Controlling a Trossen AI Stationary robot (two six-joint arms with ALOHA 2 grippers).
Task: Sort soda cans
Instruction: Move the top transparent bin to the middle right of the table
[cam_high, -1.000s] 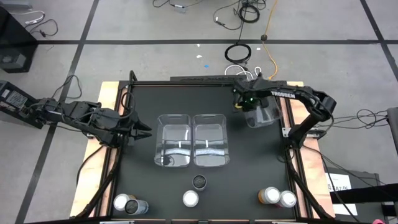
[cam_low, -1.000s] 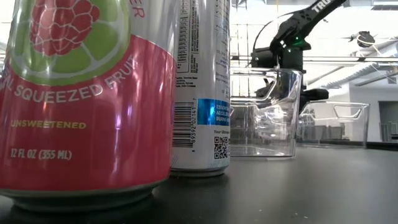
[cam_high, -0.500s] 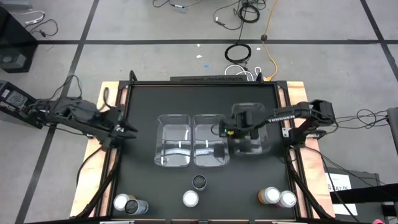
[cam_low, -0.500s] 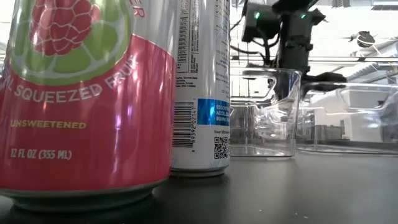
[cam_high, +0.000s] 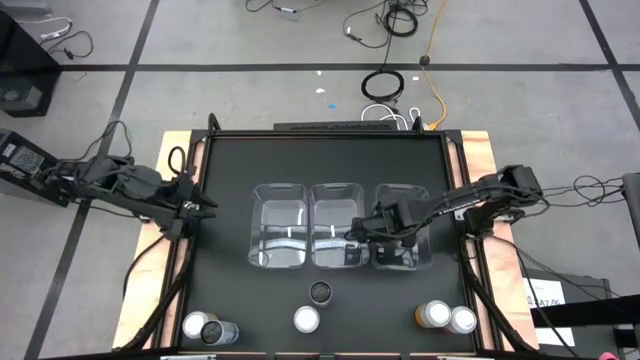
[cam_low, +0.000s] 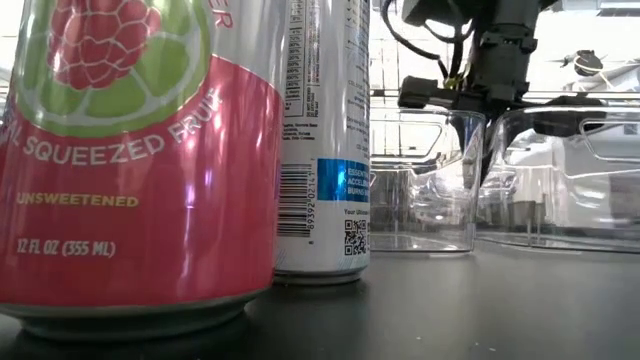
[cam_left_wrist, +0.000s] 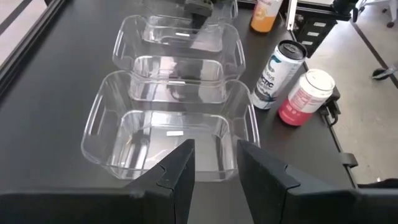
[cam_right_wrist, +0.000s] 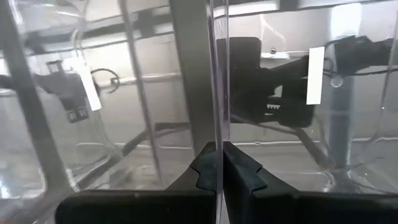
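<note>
Your right gripper (cam_high: 372, 232) sits at the centre of the table, its fingers pinched tight on the thin clear wall of the third bin (cam_high: 403, 230), which now stands in a row beside the middle bin (cam_high: 338, 226) and the left bin (cam_high: 279, 226). In the right wrist view the fingertips (cam_right_wrist: 219, 167) meet on that wall edge with no gap.

Your left gripper (cam_high: 207, 208) waits at about nine o'clock, at the table's edge, its fingers (cam_left_wrist: 180, 173) parted a little and holding nothing.

The soda cans all stand along the six o'clock edge, outside the bins: a pink can (cam_high: 196, 325) touching a pale can (cam_high: 222, 332) toward seven o'clock, a dark-topped can (cam_high: 321, 292) and a silver-topped can (cam_high: 306, 320) near six, and an orange can (cam_high: 433, 315) beside another can (cam_high: 462, 320) toward five, whose body colour you probably cannot judge from above. The low view shows a pink can (cam_low: 130, 160) beside a pale can (cam_low: 325, 140) up close.
</note>
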